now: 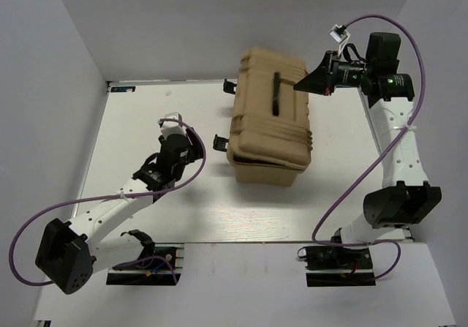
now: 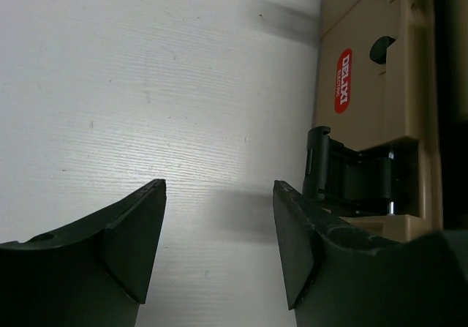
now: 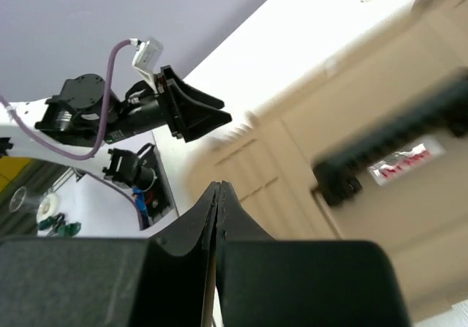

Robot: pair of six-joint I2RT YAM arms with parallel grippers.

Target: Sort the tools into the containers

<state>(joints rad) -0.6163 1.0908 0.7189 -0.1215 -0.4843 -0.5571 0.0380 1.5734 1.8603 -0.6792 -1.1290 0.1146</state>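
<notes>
Toolbox (image 1: pixel 269 122) sits mid-counter (image 1: pixel 146 115), lid dropping shut. No tools show in any view (presumably shut inside or out of frame).

Step in hand, likely: closing the box.
- Left claw (image 2: pixel 219 188): spread wide, empty, low beside the side latch (image 2: pixel 344 177).
- Right claw (image 3: pixel 219 189): pinched closed on nothing, raised beside the lid's right side.

Next move calls for fastening the side latches with the left claw once the lid is down.

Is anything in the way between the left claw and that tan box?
Nothing visible. Only bare table lies between the open left gripper and the toolbox; its black side latch sits just beyond the fingertips.
</notes>
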